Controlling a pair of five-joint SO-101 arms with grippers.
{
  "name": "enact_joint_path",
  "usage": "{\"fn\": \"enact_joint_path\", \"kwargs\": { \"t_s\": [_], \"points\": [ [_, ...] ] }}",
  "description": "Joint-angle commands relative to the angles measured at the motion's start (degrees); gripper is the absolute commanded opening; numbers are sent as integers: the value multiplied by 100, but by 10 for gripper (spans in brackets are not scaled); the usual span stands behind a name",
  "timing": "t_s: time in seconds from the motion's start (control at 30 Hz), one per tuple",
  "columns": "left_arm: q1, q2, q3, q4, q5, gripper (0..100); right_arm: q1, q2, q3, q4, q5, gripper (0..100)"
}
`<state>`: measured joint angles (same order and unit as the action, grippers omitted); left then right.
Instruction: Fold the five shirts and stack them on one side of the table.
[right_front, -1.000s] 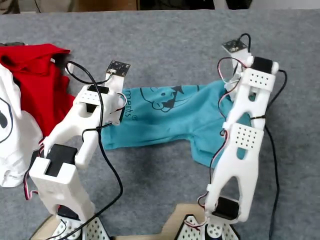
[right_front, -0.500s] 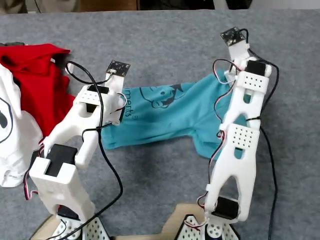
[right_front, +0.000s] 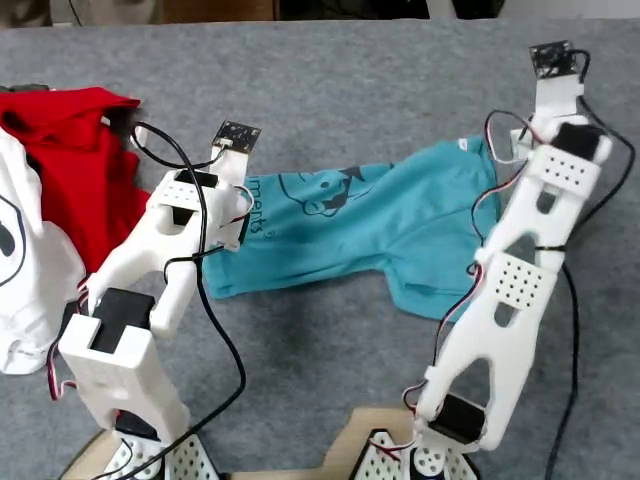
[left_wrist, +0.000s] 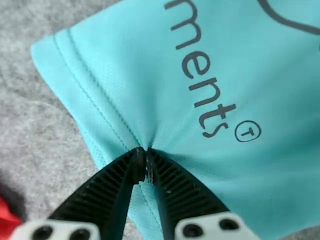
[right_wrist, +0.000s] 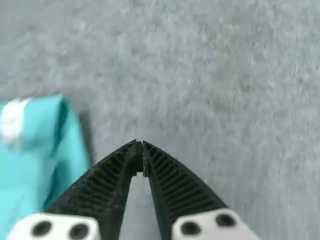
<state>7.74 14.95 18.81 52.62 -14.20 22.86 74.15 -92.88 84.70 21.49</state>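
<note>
One teal shirt (right_front: 370, 235) lies mid-surface in the high view, spread unevenly between my left arm (right_front: 160, 240) and right arm (right_front: 520, 270), already folded in half lengthwise. The red shirt (right_front: 75, 150) and white shirt (right_front: 25, 270) are heaped at the left edge of the grey surface (right_front: 330, 90), overlapping and still unfolded. Risk: that heap is close beside my left arm, so a wide swing could drag it. Count: 3 shirts (1 teal, 1 red, 1 white) against the five in the task, plus 2 arms.

Left wrist view: the left end effector (left_wrist: 145, 162) is clamped on the teal shirt's hem near a corner, with the fabric puckered at the tips. The bite looks thin, right at the hem stitching. Risk: a hard pull slips the hem out, or a one-sided pull skews the shirt. Count: 1 shirt, 1 end effector.

Right wrist view: the right end effector (right_wrist: 140, 152) is closed with nothing in it, above bare surface. The teal shirt's end with the white tag (right_wrist: 12, 120) is just beside it, apparently not touching. Risk: with no hold on that end, a fold started now would be left-only and bunch the cloth. It must also open before a regrasp, or it just shoves fabric. Count: 1 shirt edge, 1 end effector.
</note>
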Motion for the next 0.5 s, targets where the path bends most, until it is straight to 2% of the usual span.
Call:
{"fn": "enact_joint_path", "kwargs": {
  "t_s": [0.0, 0.07, 0.2, 0.37, 0.47],
  "points": [
    [-9, -4, 0, 44, -35, 19, -365, -945, -259, 1565, 431, 5],
    [-35, -4, -114, 79, -18, 19, -532, -1068, -101, 1802, 563, 5],
    [-193, -145, -677, 220, 185, 19, -400, -1525, 901, 1802, 870, 5],
    [-105, -664, -1521, 809, 255, 19, -312, -3020, 3556, 1776, 1196, 5],
    [-53, -936, -1837, 1152, 237, 19, -505, -3916, 5218, 1538, 1310, 5]
  ]
}}
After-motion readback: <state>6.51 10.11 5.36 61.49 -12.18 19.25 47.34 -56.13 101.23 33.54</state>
